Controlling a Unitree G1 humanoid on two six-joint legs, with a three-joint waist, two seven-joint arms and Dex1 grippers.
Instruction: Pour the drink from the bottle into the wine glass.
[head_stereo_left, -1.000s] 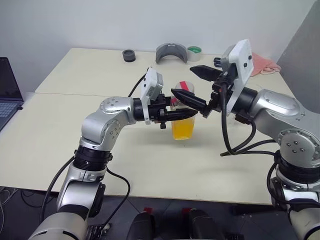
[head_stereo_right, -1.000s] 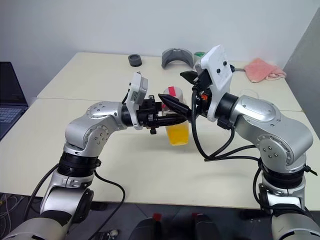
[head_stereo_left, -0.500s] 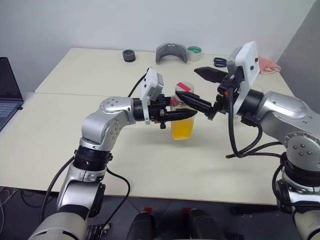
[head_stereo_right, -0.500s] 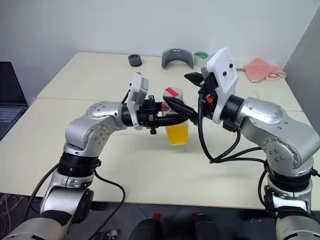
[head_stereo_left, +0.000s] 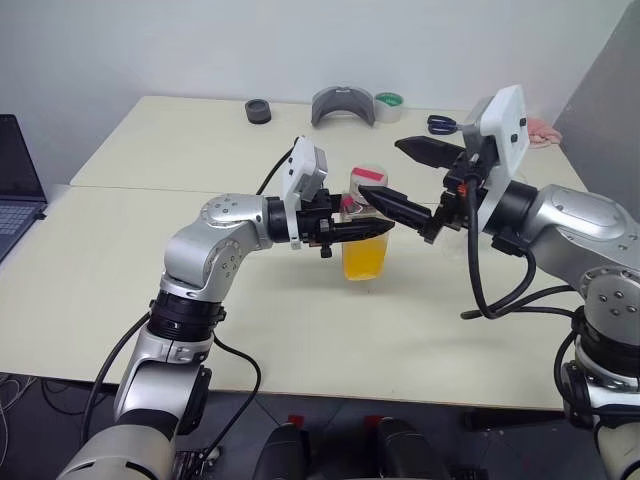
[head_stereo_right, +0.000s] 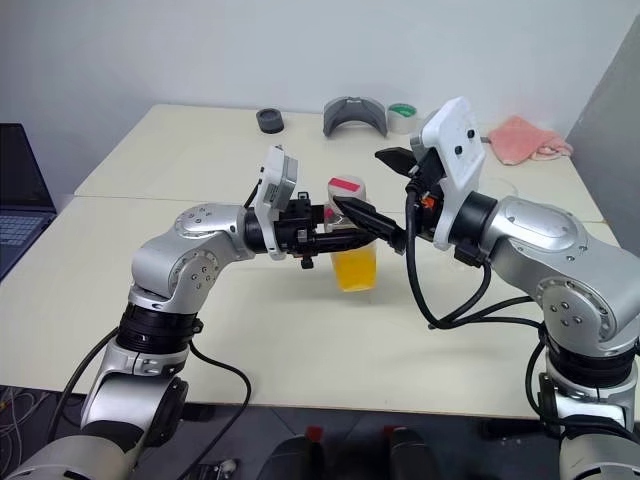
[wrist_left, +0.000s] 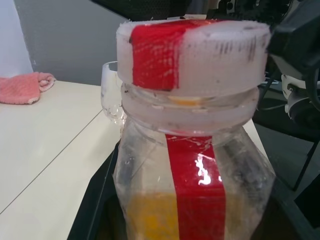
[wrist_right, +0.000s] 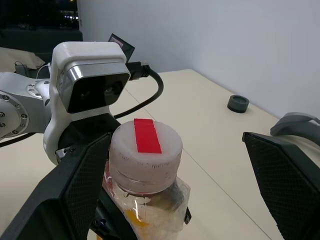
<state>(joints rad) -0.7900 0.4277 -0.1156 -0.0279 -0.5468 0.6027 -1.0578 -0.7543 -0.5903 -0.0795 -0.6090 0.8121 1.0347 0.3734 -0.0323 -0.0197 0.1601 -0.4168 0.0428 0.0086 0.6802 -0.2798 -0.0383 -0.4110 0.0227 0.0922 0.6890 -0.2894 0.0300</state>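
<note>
At frame centre, left gripper (head_stereo_left: 372, 229) clamps the bottle (head_stereo_left: 366, 235), red stripe unlettered, wine glass (wrist_left: 112, 95) seemingly half-hidden behind, right gripper (head_stereo_left: 408, 180) spread wide.

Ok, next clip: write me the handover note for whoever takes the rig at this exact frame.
Left pincer: shut on the bottle, holding it upright well above the table.
Right pincer: open, fingers straddling the cap, not gripping it.
Wine glass: partly seen behind the bottle, near the pink cloth; whether it is empty is hard to tell.
Done: bottle picked up; drink is in the bottle.
Left: take the cap off, tip the bottle over the glass, pour.
</note>
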